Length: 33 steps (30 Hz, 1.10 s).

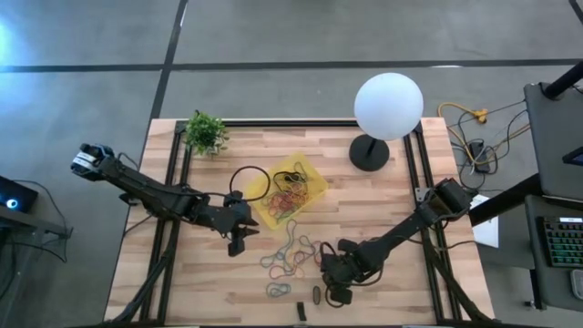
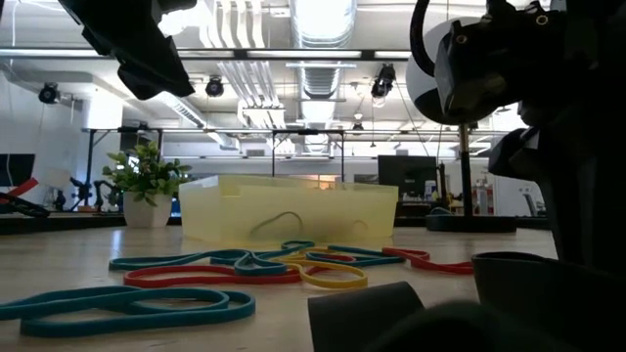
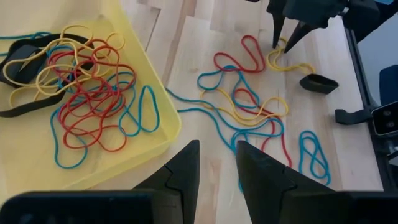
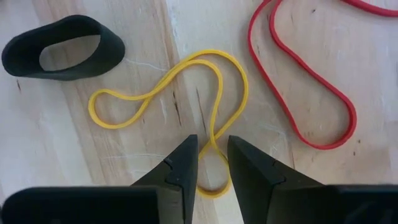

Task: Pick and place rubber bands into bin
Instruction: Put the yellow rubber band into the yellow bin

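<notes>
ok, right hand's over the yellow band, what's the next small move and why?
Probably close and lift. The right hand is down at the wood with its fingers either side of the yellow band, a gap showing between them, so it looks not yet pinched.

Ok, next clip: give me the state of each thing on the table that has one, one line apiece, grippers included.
Translucent yellow plastic bin: upright, holds a tangle of bands.
Yellow rubber band: flat on the wood, one loop between the right fingers.
Red rubber band: loose on the table.
Small black oblong ring: lying on the table, untouched.
Right gripper: down at the table, straddling the yellow band.
Left gripper: beside the bin, empty, fingers slightly apart.
</notes>
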Motion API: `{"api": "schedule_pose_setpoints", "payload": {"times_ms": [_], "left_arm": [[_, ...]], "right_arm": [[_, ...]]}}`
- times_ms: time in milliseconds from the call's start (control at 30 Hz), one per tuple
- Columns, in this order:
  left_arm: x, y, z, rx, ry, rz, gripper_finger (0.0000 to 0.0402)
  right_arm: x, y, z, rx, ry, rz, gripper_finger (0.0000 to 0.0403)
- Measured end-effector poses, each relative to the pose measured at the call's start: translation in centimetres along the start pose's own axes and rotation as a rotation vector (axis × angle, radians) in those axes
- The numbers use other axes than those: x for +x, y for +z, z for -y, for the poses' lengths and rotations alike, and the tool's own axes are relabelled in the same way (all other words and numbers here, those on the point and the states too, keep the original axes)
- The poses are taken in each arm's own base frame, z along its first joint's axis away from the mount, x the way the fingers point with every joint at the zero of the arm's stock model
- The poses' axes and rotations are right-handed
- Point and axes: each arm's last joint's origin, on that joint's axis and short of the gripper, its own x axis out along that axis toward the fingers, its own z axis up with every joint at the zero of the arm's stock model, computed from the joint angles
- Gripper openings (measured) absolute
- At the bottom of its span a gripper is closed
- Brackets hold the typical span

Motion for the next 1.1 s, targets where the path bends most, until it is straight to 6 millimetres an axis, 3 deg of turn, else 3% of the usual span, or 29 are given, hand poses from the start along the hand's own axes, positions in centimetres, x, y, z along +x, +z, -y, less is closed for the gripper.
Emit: {"api": "schedule_pose_setpoints", "payload": {"times_ms": [367, 567, 1100], "left_arm": [[0.0, 0.0, 0.0, 0.009, 0.006, 0.003, 0.0089], [0.0, 0.0, 0.0, 0.009, 0.007, 0.003, 0.0089], [0.0, 0.2, 0.0, 0.029, 0.023, 0.029, 0.0089]], "right_arm": [[0.1, -0.2, 0.2, -0.019, -0.004, -0.019, 0.0015], [0.0, -0.4, 0.2, 0.024, -0.008, -0.023, 0.0009], [-4.3, -2.6, -0.9, 0.065, -0.078, 0.119, 0.0008]]}}
